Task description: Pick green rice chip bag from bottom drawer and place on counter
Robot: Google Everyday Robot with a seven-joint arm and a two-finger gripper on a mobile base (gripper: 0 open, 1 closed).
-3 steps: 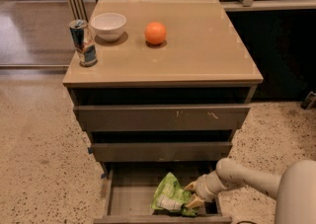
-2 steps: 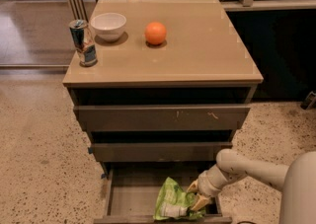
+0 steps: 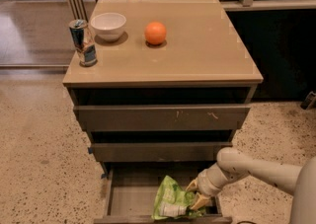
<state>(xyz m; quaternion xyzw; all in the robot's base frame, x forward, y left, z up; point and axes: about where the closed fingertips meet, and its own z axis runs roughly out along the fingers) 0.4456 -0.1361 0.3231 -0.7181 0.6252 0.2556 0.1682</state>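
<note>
The green rice chip bag (image 3: 169, 199) is crumpled and light green, with a white label. It is in the open bottom drawer (image 3: 127, 199), at its right front. My gripper (image 3: 195, 193) reaches into the drawer from the right. Its yellowish fingertips (image 3: 191, 185) sit on either side of the bag's right edge and grip it. The bag is held up off the drawer floor. The beige counter (image 3: 202, 45) is the cabinet's top slab, above the drawers.
On the counter stand a drink can (image 3: 83, 42) at the left edge, a white bowl (image 3: 108, 23) and an orange (image 3: 155, 33). The two upper drawers (image 3: 163, 117) are slightly open and overhang the bottom one. Speckled floor surrounds the cabinet.
My gripper has risen a little, staying at the bag's right edge. The bag has risen with it.
</note>
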